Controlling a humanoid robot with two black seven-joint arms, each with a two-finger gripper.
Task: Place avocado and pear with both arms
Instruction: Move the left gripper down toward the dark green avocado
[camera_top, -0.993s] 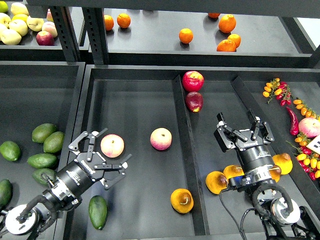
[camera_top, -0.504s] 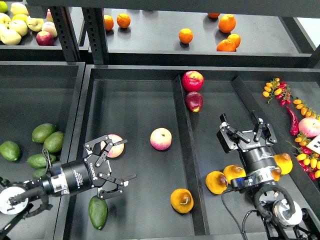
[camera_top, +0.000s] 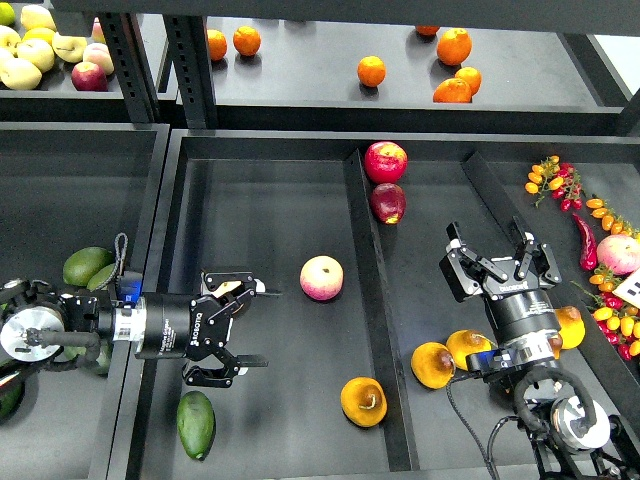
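So the left gripper (camera_top: 247, 329) is reaching in sideways over the middle tray (camera_top: 270, 200) with its fingers spread apart, gripping nothing, and there's a pink peach (camera_top: 232, 293) partly hiding right behind it. The avocado (camera_top: 196, 424) is lying on the tray floor just below that gripper, not touching it. The pear (camera_top: 363, 401) is sitting near the tray's front right, beside the divider (camera_top: 372, 300). The right gripper (camera_top: 502, 262) is hanging over the next tray with fingers wide apart too, empty, just above a few more pears (camera_top: 433, 364)
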